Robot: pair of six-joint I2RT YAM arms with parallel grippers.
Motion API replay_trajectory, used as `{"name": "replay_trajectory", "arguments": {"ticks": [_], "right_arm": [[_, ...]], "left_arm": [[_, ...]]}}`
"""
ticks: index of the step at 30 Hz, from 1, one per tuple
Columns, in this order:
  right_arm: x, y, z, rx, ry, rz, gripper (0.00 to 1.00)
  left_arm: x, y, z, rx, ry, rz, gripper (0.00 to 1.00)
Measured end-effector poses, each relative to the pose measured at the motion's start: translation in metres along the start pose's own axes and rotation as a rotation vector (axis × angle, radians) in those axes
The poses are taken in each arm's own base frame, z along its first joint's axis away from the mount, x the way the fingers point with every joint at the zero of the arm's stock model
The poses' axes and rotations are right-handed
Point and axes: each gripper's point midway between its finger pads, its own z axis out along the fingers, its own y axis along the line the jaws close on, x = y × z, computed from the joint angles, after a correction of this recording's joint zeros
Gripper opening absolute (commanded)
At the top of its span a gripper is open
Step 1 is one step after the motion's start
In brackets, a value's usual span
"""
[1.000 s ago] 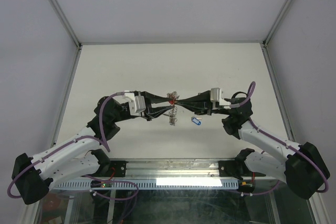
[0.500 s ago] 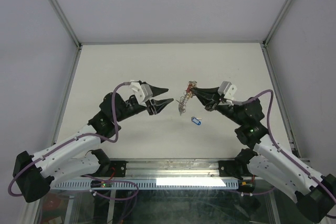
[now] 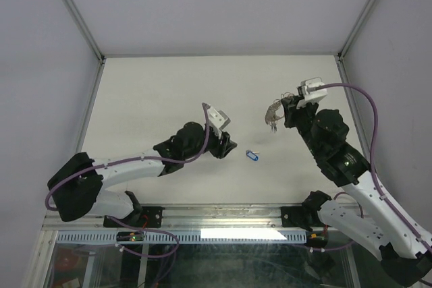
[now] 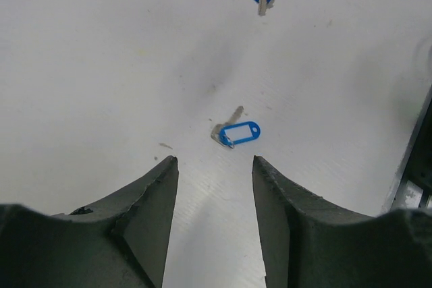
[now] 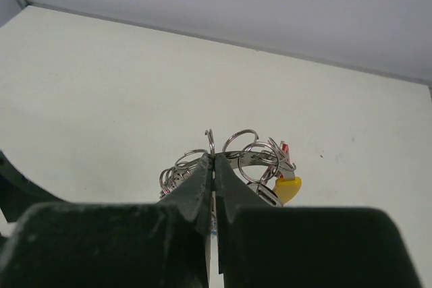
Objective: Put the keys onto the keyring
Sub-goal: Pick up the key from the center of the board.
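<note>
No legible text, brand, number or sign in any view. White insert of blue key tag [image 4: 241, 133] too small to read. Same for yellow tag [image 5: 288, 189] in keyring [image 3: 273, 117] bunch, up and right of blue key tag.

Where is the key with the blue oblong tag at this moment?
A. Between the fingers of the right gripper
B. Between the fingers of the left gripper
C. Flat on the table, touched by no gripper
C: the key with the blue tag lies flat on the table, just beyond the left gripper, whose jaws stand apart with nothing between them.
</note>
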Motion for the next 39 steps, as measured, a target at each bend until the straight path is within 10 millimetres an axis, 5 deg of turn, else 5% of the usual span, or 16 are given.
{"name": "replay_trajectory", "arguments": {"ticks": [9, 21, 32, 39], "right_arm": [[0.026, -0.022, -0.002, 0.156, 0.174, 0.020, 0.00], [0.036, -0.036, 0.003, 0.206, 0.255, 0.049, 0.00], [0.042, -0.033, 0.007, 0.152, 0.290, 0.089, 0.00], [0.043, -0.030, 0.007, 0.126, 0.293, 0.104, 0.00]], "left_arm": [[0.076, -0.039, 0.042, -0.076, 0.195, -0.010, 0.46], [0.087, -0.035, 0.088, -0.240, 0.229, -0.021, 0.30], [0.117, -0.026, 0.087, -0.315, 0.331, -0.002, 0.23], [0.124, -0.025, 0.089, -0.321, 0.351, -0.001, 0.08]]}}
